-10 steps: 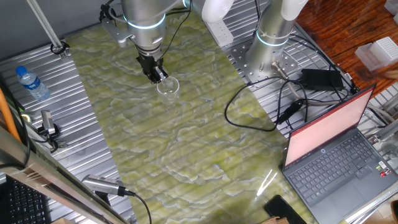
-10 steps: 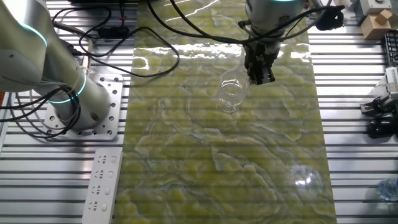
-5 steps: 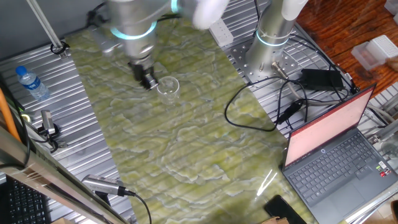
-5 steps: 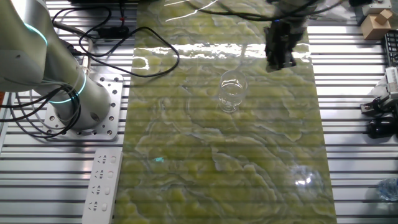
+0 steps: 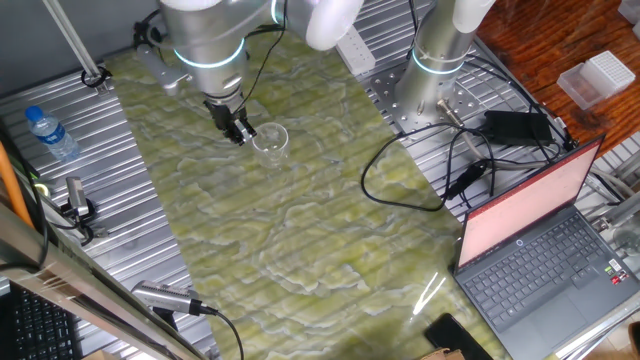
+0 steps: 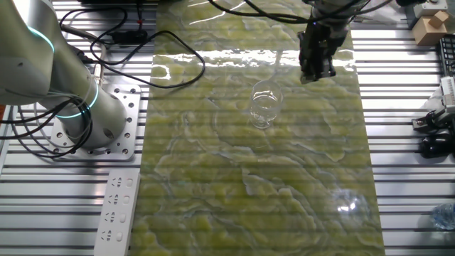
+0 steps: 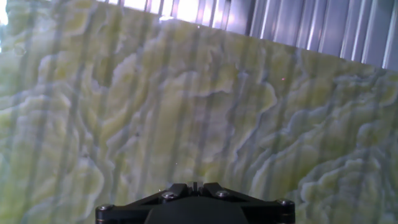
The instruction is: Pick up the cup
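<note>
The cup [image 5: 270,140] stands upright on the green worktop [image 5: 300,240], well below and to one side of the fingers [image 5: 238,131] and not between them; whether these are apart I cannot tell; best to centre over the rim, descend straight, then close gently.

A green-and-cream marbled mat [image 5: 300,230] covers the middle of the surface [image 5: 120,130], whose bare part is ribbed silver metal. Overhead light glares off the mat near its far end [image 6: 234,8]. An open laptop [image 5: 545,250] with a pinkish screen sits on one side, black cables [image 5: 420,170] and a power brick [image 5: 517,125] just beside it. A white power strip [image 6: 116,212] lies on the slats. Reddish wood [image 5: 540,50] shows beyond the surface.
</note>
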